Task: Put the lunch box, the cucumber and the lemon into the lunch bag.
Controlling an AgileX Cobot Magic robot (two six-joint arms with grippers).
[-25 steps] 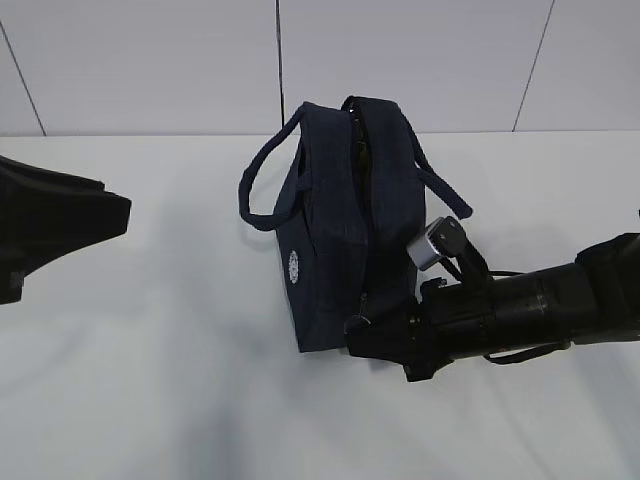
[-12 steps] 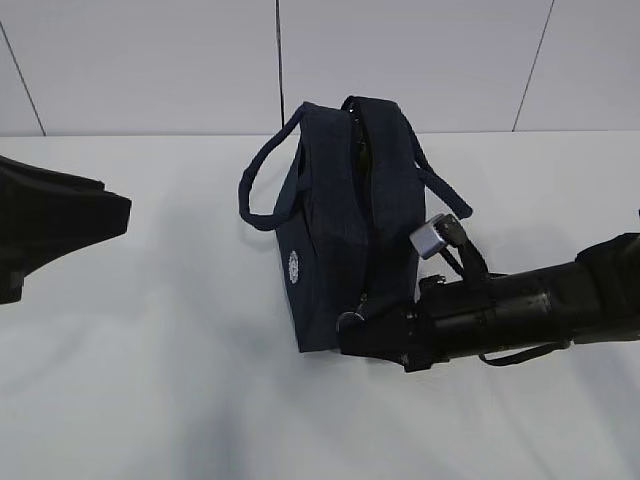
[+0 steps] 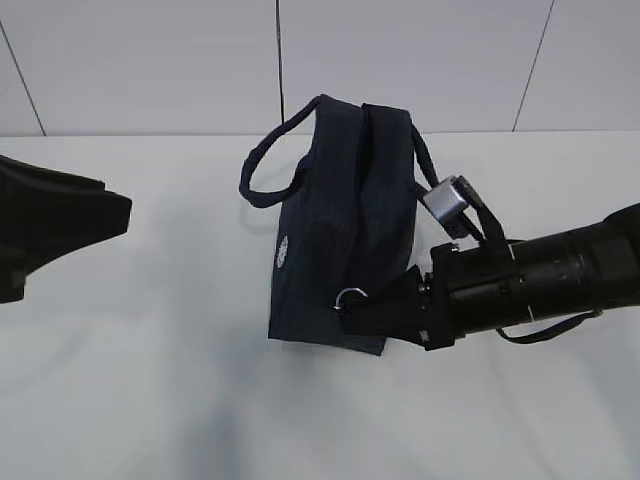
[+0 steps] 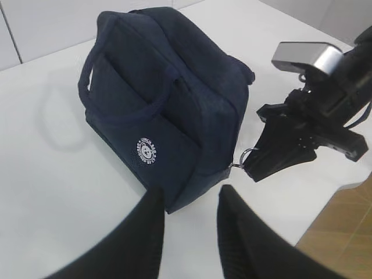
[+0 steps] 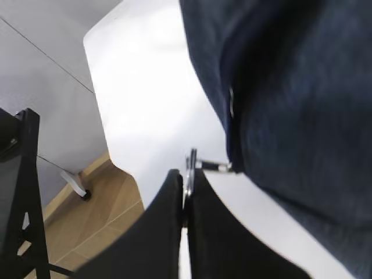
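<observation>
The dark navy lunch bag [image 3: 345,235] stands on the white table, tilted with its near end raised; it also shows in the left wrist view [image 4: 165,104] and the right wrist view [image 5: 290,99]. My right gripper [image 3: 350,310] is shut on the metal ring pull [image 3: 351,296] of the zipper at the bag's near lower end; the ring [image 5: 189,170] sits pinched between the jaws. My left gripper [image 4: 189,200] is open and empty, off to the left of the bag. The lunch box, the cucumber and the lemon are out of view.
The white table [image 3: 150,330] carries only the bag. Its edge and a wooden floor [image 5: 87,226] show in the right wrist view. A grey panelled wall [image 3: 150,60] stands behind.
My right gripper has lifted and pulled the ring pull, and the bag has tipped and swung, its near end rising. The left arm has not moved.
</observation>
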